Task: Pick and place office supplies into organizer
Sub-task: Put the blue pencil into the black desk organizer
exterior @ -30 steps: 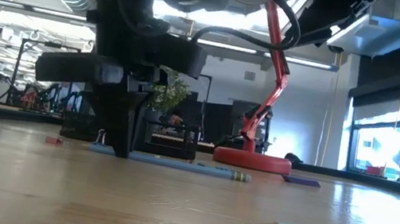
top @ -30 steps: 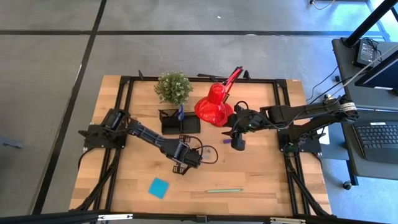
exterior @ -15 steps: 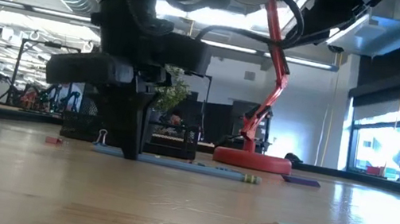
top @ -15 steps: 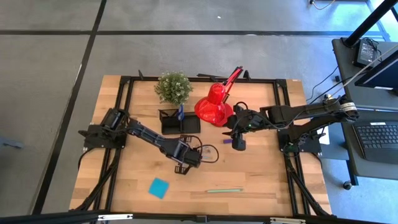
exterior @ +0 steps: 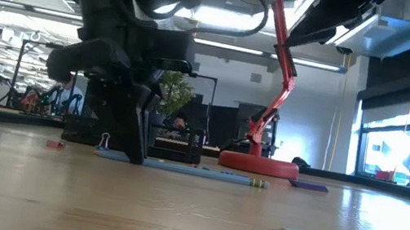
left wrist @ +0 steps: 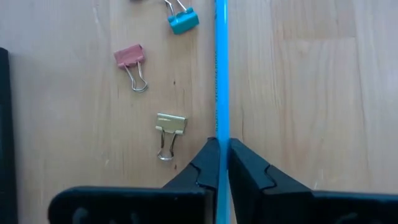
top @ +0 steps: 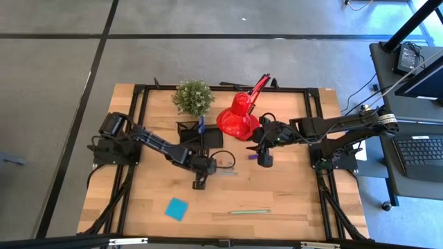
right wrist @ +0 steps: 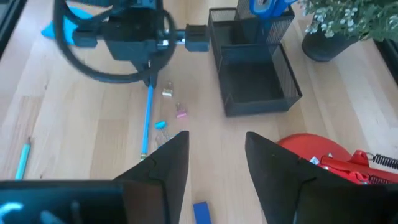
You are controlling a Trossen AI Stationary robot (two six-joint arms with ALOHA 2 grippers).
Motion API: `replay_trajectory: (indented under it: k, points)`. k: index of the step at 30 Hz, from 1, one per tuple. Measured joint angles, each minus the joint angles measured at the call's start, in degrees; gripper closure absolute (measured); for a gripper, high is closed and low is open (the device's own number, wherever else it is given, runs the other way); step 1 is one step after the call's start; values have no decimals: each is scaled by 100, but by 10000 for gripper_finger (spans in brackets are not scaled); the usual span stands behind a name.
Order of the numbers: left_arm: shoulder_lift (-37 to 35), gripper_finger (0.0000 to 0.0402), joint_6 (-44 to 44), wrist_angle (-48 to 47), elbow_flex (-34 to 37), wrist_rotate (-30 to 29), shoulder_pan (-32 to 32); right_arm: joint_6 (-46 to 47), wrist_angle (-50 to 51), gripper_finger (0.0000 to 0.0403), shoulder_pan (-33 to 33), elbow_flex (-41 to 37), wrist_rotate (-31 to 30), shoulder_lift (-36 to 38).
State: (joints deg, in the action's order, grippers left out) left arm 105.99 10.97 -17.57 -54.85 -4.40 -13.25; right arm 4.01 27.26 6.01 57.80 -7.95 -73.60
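Pick step: left gripper [left wrist: 219, 155] pinching the blue pencil [left wrist: 220, 68] on the bench [left wrist: 311, 93], right gripper [right wrist: 214, 165] spread, waiting near the lamp [top: 237, 119]; next, bring the right gripper over to the pencil.

We see our left tool [top: 201, 176] pinched closed at bench centre; our right tool [top: 265, 160] hovers a little right of centre, fingers apart.

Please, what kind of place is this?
Probably a robotics lab or workshop: a wooden table framed by black rails, a concrete floor, and a workstation keyboard beside it.
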Motion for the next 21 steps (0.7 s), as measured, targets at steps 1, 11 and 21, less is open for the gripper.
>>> replay_trajectory:
  k: [1,11,21]
  points:
    - [-6,384,-6,-2,0,41,37,-18,42,241,22,0,-4,-61]
    - [-13,360,25,67,0,63,163,-282,288,241,248,318,118,-1520]
    - [-181,363,46,88,42,23,168,251,2023,241,442,1967,652,-2523]
